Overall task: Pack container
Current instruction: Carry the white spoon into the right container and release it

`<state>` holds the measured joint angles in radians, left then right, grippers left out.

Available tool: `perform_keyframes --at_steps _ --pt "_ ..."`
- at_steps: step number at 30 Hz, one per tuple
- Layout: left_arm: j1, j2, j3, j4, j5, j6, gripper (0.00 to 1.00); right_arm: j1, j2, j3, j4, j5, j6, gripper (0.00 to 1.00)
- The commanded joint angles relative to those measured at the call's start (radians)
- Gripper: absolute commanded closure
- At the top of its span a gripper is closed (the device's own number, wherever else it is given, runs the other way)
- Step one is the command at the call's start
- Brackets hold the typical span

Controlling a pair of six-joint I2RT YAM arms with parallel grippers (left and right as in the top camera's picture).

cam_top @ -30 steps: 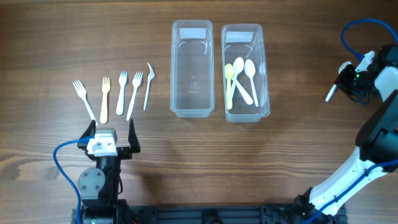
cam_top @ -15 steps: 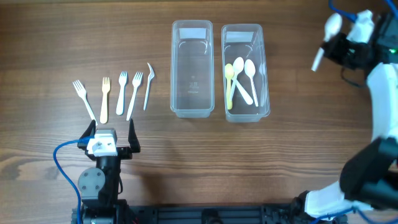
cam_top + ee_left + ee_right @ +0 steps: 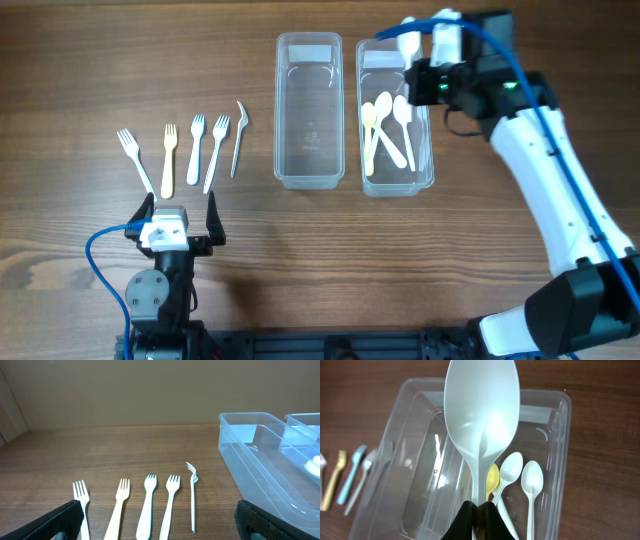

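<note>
Two clear containers stand side by side at the table's far middle. The left container [image 3: 309, 175] is empty. The right container [image 3: 428, 150] holds a yellow spoon [image 3: 368, 130] and three white spoons [image 3: 403, 115]. My right gripper [image 3: 425, 72] is shut on a white spoon [image 3: 408, 42] by its handle, above the far end of the right container. In the right wrist view the held spoon [image 3: 481, 410] points bowl-first over that container [image 3: 560, 460], gripped at my fingertips [image 3: 480, 507]. My left gripper [image 3: 178, 207] is open and empty near the front left.
Several plastic forks [image 3: 196, 148] lie in a row on the wood left of the containers, just beyond my left gripper; they also show in the left wrist view [image 3: 148, 505]. The left container's wall [image 3: 250, 475] is to the right there.
My right arm has swung from the table's far right edge leftward to above the right container, carrying the white spoon. The left arm has not moved.
</note>
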<state>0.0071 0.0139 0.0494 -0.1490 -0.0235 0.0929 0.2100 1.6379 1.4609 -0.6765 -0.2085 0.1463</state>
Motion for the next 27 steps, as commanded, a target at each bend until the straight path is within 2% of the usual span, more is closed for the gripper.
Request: perform_keyframes --at_steps 1,12,15,18,22,26,27 --pt "0.006 -0.007 -0.009 0.003 0.016 0.015 0.0 0.065 0.028 -0.003 -0.01 0.203 0.013 0.96" --pt "0.006 -0.006 -0.009 0.003 0.016 0.015 0.0 0.078 0.256 -0.004 -0.008 0.219 0.018 0.95" --pt "0.006 -0.006 -0.009 0.003 0.016 0.015 0.0 0.078 0.302 -0.004 -0.008 0.216 0.017 0.86" --pt "0.006 -0.006 -0.009 0.003 0.016 0.015 0.0 0.078 0.327 -0.003 -0.008 0.215 0.018 0.69" --pt "0.006 -0.006 -0.009 0.003 0.016 0.015 0.0 0.076 0.3 0.013 -0.014 0.215 0.011 0.62" --pt "0.006 -0.006 -0.009 0.003 0.016 0.015 0.0 0.068 0.194 0.06 -0.053 0.202 0.011 0.59" --pt "0.006 -0.006 -0.009 0.003 0.016 0.015 0.0 0.061 0.16 0.067 -0.061 0.206 0.011 0.54"
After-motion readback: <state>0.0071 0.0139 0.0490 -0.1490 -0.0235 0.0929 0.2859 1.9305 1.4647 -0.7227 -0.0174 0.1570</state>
